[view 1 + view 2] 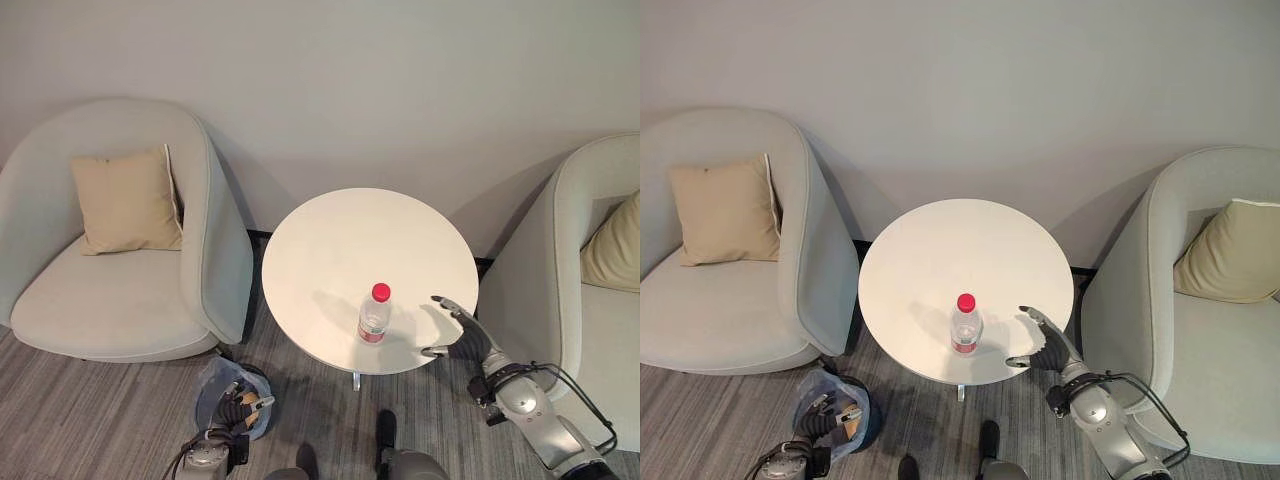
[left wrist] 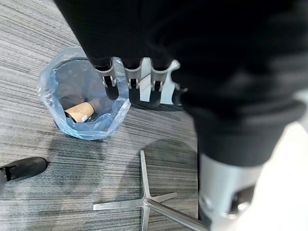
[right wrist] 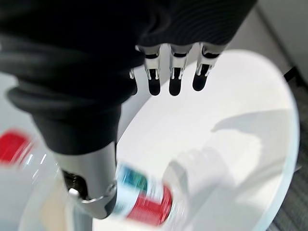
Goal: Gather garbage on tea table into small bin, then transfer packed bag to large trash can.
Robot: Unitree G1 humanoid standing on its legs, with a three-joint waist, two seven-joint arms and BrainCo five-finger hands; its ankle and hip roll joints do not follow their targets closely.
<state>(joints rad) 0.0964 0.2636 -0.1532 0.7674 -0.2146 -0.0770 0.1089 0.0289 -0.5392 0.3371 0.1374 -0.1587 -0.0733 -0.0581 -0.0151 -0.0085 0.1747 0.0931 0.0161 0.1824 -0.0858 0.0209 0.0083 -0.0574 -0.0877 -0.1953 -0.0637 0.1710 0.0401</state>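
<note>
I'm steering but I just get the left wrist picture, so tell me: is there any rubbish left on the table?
Observer: Yes, one bottle with a red cap stands upright on the round white table.
Operator: Is the other hand holding it?
Observer: No. The right hand is open beside the bottle, apart from it.
Operator: What's next to the table?
Observer: An armchair on each side, each with a tan cushion.

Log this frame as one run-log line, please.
phase: reach for bottle | right hand open beside upright bottle on tea table, not touching | left hand over lined small bin
</note>
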